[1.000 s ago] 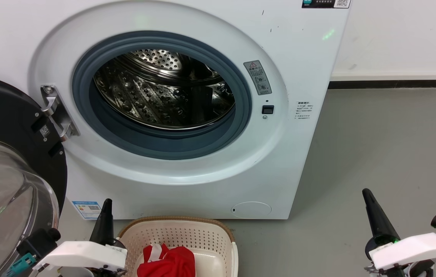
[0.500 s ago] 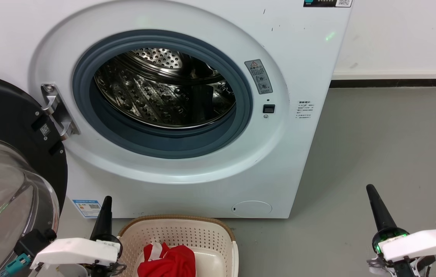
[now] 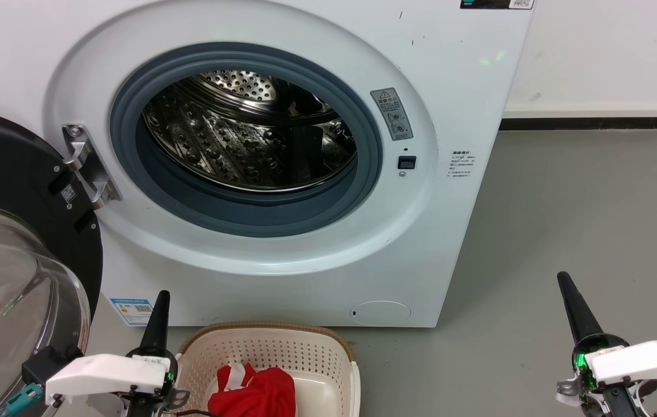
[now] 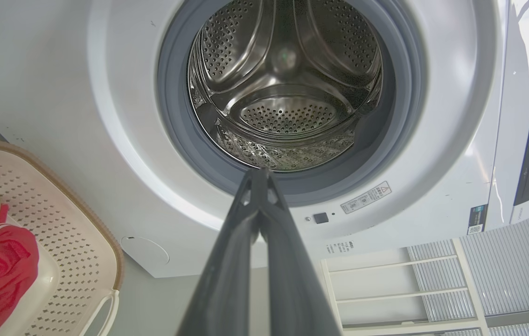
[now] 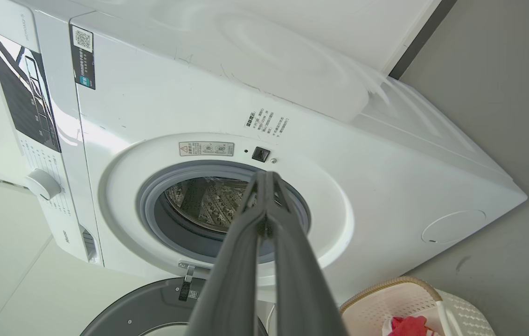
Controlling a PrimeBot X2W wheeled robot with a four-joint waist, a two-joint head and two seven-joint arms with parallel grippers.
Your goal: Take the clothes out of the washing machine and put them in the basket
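The white washing machine [image 3: 282,174] stands with its door [image 3: 10,243] swung wide to the left. Its steel drum [image 3: 247,133] shows bare metal in all three views. Red clothes [image 3: 253,391] with white panels lie bunched in the cream basket [image 3: 270,347] on the floor below the opening. My left gripper [image 3: 161,296] is shut and empty, just left of the basket's rim; the left wrist view looks past the shut fingertips [image 4: 259,175] into the drum [image 4: 288,84]. My right gripper [image 3: 563,278] is shut and empty over the grey floor, right of the machine.
The open glass door bulges out at the lower left, close to my left arm. Grey floor [image 3: 583,202] stretches to the right of the machine up to a white wall with a dark skirting [image 3: 589,123]. A white shelf rack [image 4: 400,289] stands beside the machine in the left wrist view.
Both grippers have drawn slightly higher and outward in the head view, and the camera has tipped a little. The clothes and basket lie as before.
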